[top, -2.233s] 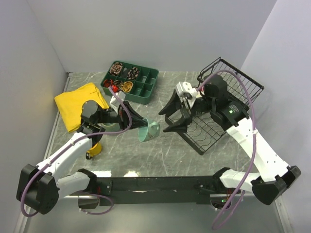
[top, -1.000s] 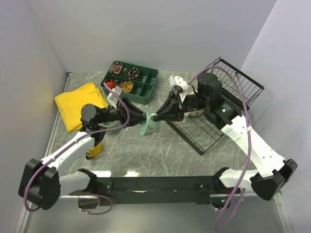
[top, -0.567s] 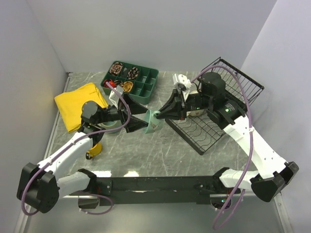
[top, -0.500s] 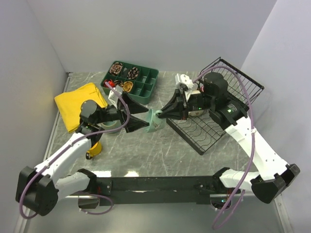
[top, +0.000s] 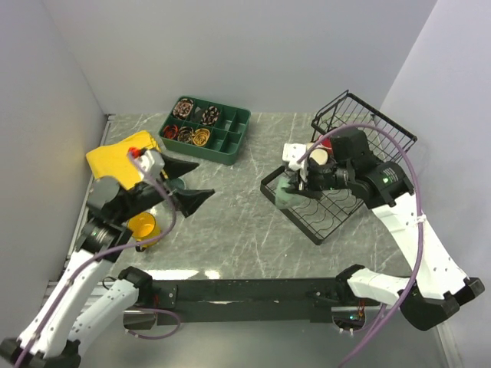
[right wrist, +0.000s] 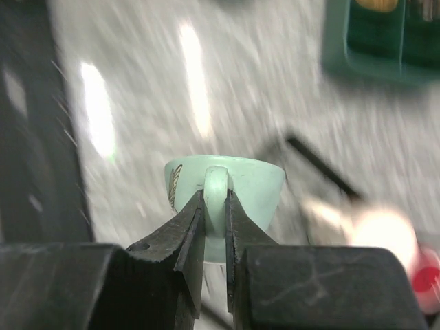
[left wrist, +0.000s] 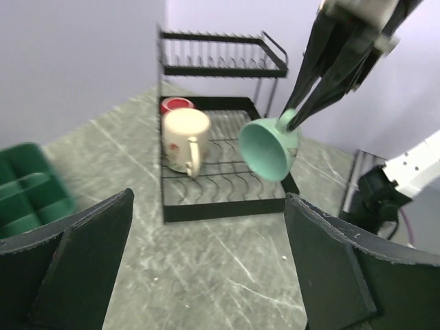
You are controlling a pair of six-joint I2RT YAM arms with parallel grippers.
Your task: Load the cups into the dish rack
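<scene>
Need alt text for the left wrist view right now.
The right gripper holds a pale teal cup by its handle over the near edge of the black dish rack, where a cream mug and a red mug sit. The left gripper, jaws open, frames the foreground.

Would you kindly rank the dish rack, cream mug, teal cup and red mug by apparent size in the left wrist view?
1. dish rack: largest.
2. cream mug and teal cup: look alike; the teal cup hangs nearer the camera, so unranked.
3. red mug: smallest, partly hidden behind the cream mug.
</scene>
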